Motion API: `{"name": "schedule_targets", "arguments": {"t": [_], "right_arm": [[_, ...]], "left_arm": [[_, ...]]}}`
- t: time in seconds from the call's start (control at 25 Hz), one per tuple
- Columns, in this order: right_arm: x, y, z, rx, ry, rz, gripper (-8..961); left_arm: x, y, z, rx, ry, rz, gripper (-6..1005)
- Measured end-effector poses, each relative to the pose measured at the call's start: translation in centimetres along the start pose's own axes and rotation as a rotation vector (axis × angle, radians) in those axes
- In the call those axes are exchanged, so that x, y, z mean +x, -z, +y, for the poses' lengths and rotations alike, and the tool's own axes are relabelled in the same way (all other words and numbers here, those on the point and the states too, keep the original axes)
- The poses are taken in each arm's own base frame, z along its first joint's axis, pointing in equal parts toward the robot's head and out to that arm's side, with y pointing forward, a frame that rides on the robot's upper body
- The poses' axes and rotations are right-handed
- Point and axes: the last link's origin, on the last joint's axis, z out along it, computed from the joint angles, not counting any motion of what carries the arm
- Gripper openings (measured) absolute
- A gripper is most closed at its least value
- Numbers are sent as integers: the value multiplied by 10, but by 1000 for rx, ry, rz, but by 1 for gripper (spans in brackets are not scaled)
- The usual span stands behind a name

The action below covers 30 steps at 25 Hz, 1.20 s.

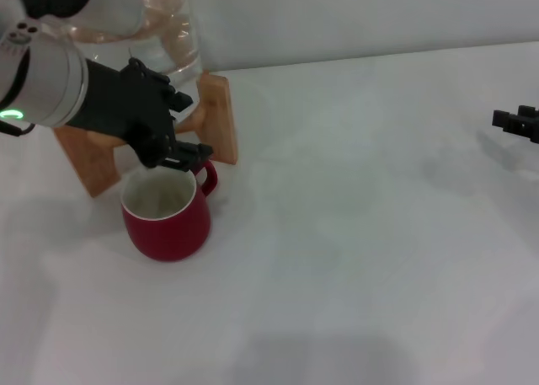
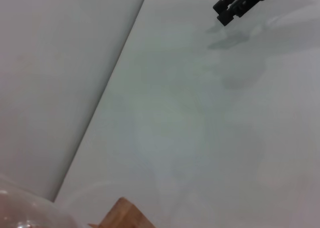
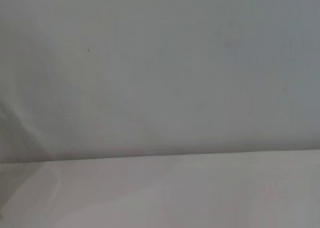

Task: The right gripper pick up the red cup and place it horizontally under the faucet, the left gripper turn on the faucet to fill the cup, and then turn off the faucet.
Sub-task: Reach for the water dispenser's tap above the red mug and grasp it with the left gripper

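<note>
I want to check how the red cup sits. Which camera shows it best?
The head view: the red cup stands upright on the table, in front of the wooden stand, with the left gripper just above its rim. Neither wrist view shows the cup at all.

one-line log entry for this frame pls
phase: faucet step | left end effector: above red cup, at jar's wooden stand | red cup: upright on table | faucet: hidden | right end effector: table's right edge, idle

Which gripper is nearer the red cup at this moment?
Left. The left gripper hangs just above the back rim of the red cup, in front of the wooden stand. The right gripper sits far off at the table's right edge.
</note>
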Motion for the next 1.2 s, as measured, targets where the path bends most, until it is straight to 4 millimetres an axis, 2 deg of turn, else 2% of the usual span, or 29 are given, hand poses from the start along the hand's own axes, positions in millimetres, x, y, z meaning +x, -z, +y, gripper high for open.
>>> {"name": "schedule_targets", "arguments": {"t": [0.52,1.2], "right_arm": [[-1,0,-1,3,2,-1,550],[-1,0,-1,4,1,0,549]], "left_arm": [[-2,-1,-4,26,5,0,663],[-4,0,1,-4,4,-19,664]]}}
